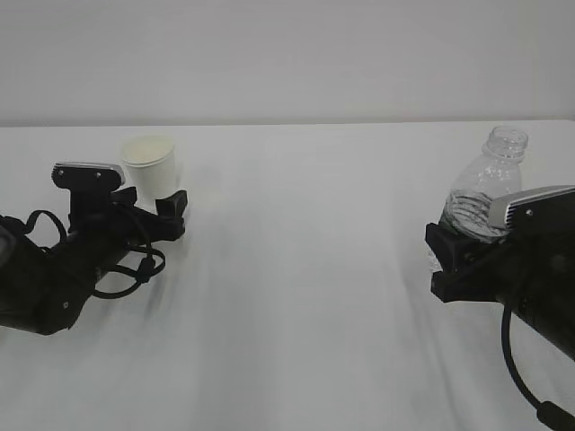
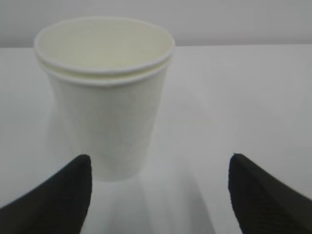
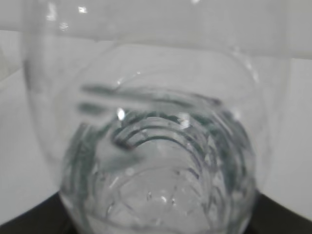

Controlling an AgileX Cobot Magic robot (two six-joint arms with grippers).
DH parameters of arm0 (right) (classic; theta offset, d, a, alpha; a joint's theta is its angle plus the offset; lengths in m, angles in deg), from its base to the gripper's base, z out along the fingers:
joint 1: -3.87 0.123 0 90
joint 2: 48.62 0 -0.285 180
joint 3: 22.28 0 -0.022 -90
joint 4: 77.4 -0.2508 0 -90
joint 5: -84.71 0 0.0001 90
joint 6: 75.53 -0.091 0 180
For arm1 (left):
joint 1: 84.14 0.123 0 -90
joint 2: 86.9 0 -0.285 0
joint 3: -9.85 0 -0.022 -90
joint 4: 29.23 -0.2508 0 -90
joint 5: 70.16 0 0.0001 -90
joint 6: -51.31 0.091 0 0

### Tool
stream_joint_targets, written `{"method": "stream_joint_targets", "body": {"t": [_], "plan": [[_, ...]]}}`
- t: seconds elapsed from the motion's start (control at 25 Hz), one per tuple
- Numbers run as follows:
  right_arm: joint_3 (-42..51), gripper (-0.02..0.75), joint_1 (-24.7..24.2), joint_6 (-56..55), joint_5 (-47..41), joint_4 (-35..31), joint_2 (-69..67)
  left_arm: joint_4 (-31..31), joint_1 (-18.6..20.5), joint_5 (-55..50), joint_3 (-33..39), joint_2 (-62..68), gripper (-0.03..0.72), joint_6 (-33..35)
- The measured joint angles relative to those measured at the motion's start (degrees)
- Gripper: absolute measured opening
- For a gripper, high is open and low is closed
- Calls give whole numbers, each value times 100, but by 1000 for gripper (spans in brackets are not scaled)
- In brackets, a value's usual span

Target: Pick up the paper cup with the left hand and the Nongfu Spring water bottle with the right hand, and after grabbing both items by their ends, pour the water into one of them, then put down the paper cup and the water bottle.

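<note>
We see the paper cup (image 2: 105,97) upright just ahead of the left gripper (image 2: 158,195), nearer its left finger, jaws spread wide, right gripper (image 1: 467,247) clamped on the Nongfu Spring water bottle (image 1: 485,189), tilted.

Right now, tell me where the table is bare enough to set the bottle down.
The widest bare stretch of table lies in the middle, between the paper cup with the left gripper and the water bottle in the right gripper. The strip behind both is bare too. Both side edges are crowded by the arms.
</note>
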Motion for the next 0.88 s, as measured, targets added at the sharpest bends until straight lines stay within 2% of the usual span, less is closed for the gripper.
{"method": "stream_joint_targets", "body": {"t": [0.32, 0.56, 0.88], "plan": [[0, 407, 0, 0, 0, 0, 0, -61, 250, 0, -400, 149, 631, 0], [0, 406, 0, 0, 0, 0, 0, -312, 261, 0, -752, 439, 627, 0], [0, 406, 0, 0, 0, 12, 0, -348, 358, 0, -961, 583, 614, 0]]}}
